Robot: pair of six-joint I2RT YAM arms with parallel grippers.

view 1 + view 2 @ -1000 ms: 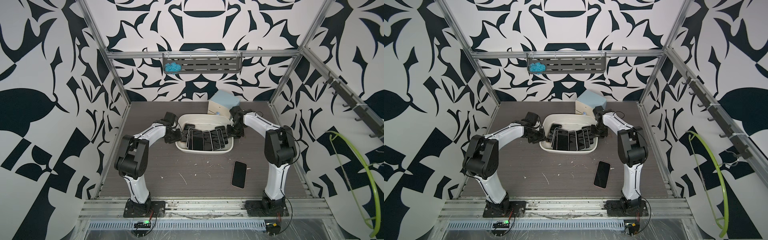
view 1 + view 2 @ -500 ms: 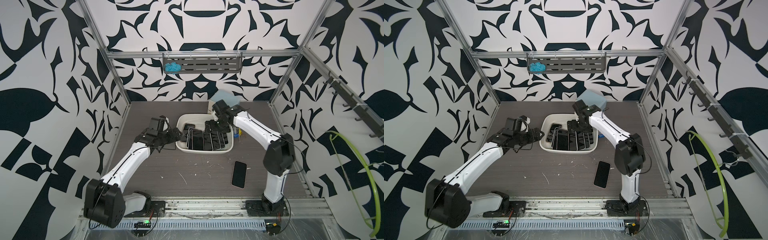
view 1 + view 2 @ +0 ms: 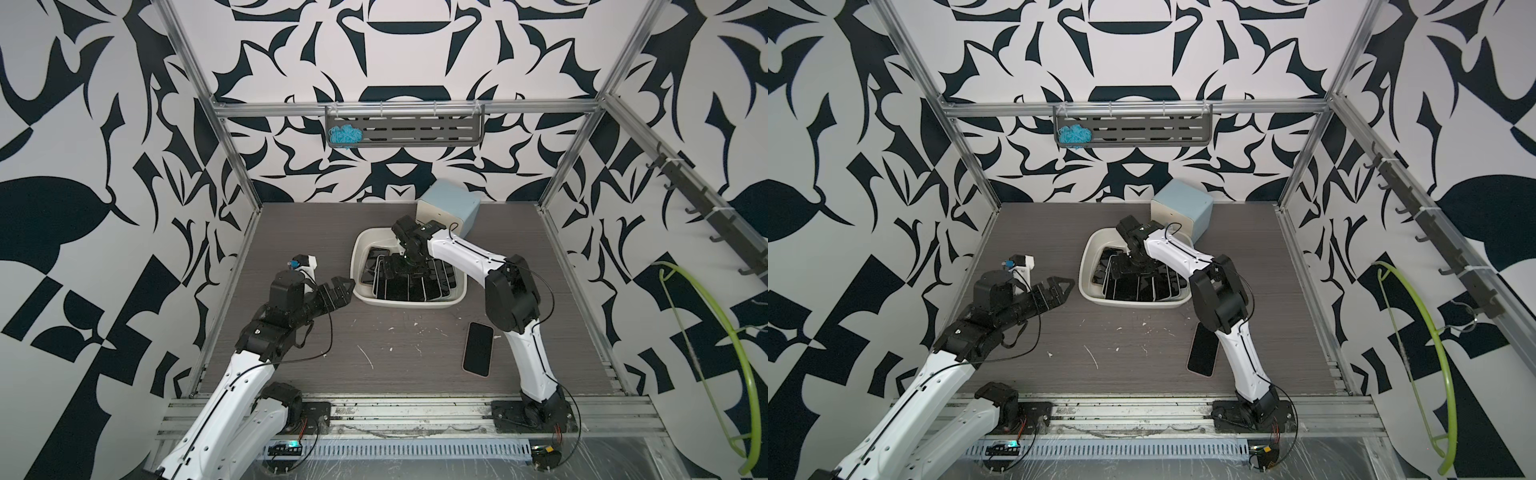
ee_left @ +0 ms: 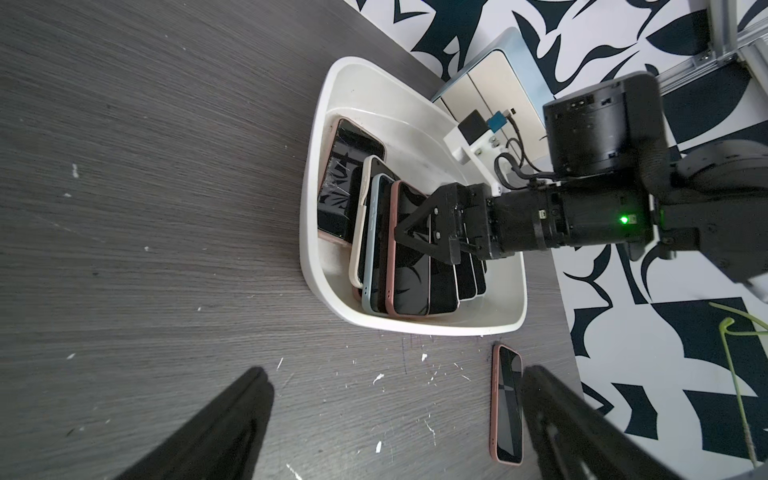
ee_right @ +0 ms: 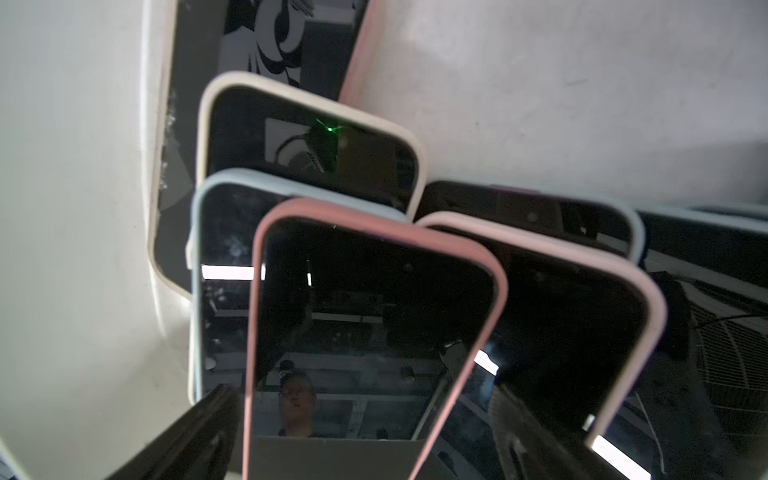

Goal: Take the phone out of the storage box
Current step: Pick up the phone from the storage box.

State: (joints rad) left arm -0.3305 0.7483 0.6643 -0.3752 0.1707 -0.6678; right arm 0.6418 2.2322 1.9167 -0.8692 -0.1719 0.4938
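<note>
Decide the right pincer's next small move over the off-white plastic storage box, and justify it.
Probably close the right pincer on the pink-cased black-screened phone. Its open jaws straddle that phone's end, the phone overlaps its neighbours in the off-white plastic storage box, and nothing is gripped yet.

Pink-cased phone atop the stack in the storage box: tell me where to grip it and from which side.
Pinch the pink-cased phone across its long edges, coming down from above. It lies topmost, tilted on its neighbours, so both edges look free; the storage box walls block a sideways approach. The open right gripper straddles it.
</note>
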